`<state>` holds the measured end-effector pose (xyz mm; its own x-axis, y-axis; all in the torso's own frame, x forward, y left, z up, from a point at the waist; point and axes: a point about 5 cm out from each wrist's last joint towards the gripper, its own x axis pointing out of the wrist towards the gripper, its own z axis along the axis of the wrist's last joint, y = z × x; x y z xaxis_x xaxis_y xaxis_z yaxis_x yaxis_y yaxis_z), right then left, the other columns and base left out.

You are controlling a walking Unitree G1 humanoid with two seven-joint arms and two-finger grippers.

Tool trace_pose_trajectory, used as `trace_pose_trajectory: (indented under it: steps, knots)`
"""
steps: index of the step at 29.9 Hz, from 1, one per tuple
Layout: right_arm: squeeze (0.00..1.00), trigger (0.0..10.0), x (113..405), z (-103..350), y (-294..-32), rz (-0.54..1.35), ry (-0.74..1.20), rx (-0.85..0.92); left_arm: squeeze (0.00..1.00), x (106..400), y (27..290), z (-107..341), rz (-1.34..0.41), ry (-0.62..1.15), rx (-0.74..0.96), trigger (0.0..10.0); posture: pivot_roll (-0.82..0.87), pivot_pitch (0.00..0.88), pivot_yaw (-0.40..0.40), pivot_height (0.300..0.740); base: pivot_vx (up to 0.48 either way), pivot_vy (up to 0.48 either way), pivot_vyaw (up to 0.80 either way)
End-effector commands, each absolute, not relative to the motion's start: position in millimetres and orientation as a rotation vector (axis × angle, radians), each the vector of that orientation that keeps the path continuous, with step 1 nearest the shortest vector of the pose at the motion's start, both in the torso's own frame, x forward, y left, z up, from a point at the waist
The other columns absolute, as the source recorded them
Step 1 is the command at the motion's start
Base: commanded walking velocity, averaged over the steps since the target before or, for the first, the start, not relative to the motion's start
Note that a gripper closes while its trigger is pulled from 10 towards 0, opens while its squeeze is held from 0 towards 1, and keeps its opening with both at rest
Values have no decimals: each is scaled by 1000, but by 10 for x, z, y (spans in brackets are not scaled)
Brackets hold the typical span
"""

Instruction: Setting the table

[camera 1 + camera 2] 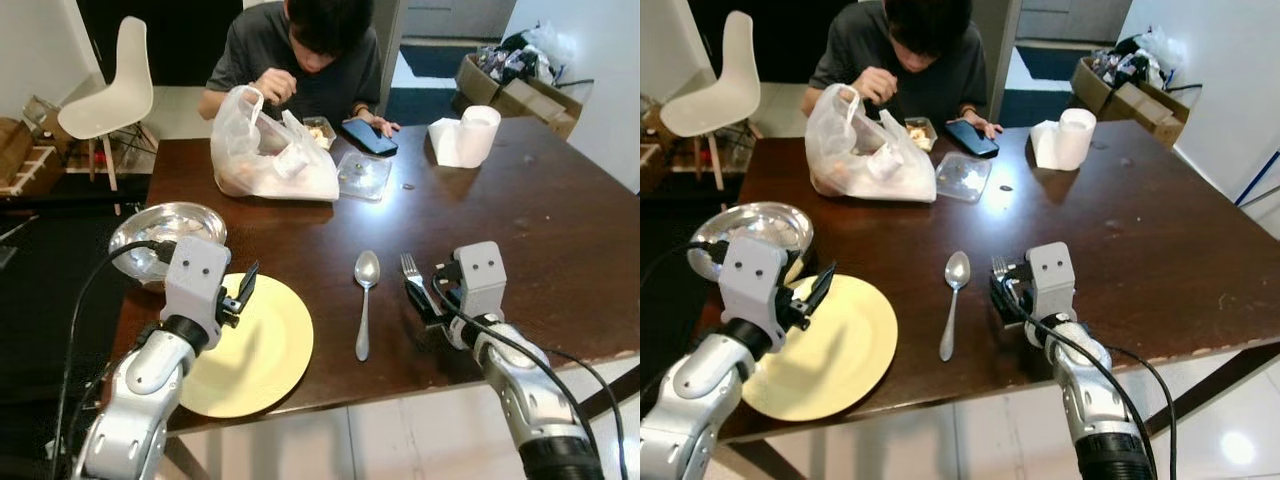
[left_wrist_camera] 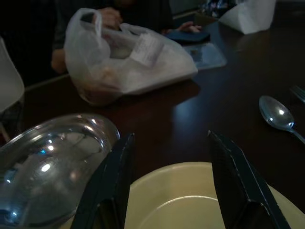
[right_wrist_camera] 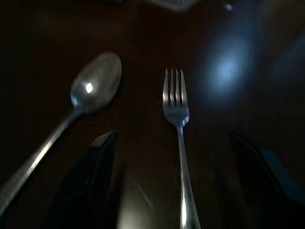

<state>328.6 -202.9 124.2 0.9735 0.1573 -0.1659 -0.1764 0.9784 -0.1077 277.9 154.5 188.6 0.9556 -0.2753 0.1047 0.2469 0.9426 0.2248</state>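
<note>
Your right gripper (image 1: 425, 297) sits low at the lower right of the head view, its black fingers spread wide with the slim silver metal fork (image 3: 177, 125) lying flat on the dark brown wooden counter (image 1: 540, 220) between them; nothing is clamped, and the handle runs back under the wrist, so this reads as either a release just made or a grasp about to be made (you cannot tell which from here). The fork lies at a clear angle to the long-handled silver metal spoon (image 1: 365, 296) just to its left, both with heads pointing away from you toward the far side, which suits a place setting beside the round pale yellow plate (image 1: 260, 350) at the lower left. Your left gripper (image 1: 243, 292) hovers over that plate's upper rim, fingers parted and holding nothing, likely kept there to steady or nudge the plate. The shiny steel bowl (image 1: 160, 228) touches or overlaps the plate's upper left edge, so mind it if you shift the plate. In the upper middle, a seated person eats behind a white plastic bag (image 1: 268, 150), well apart from your setting; a white paper roll (image 1: 466, 135) stands at upper right.
</note>
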Motion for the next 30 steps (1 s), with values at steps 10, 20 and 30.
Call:
trace_pose_trajectory:
  steps: [10, 20, 30]
  knots:
    - [0, 10000, 3223, 1027, -2223, 98, 260, -105, 0, 2791, 1669, 2117, -310, -158, 265, 10000, 39, 56, 118, 740, 0, 0, 0]
    - [0, 10000, 3293, 981, -2266, 158, 307, -95, 0, 2757, 1786, 2197, -308, -141, 283, 10000, 75, 82, 138, 740, 0, 0, 0]
    - [0, 0, 3314, 802, -2326, 257, 505, -127, 0, 2680, 1859, 2233, -295, -116, 281, 10000, 100, 92, 128, 740, 0, 0, 0]
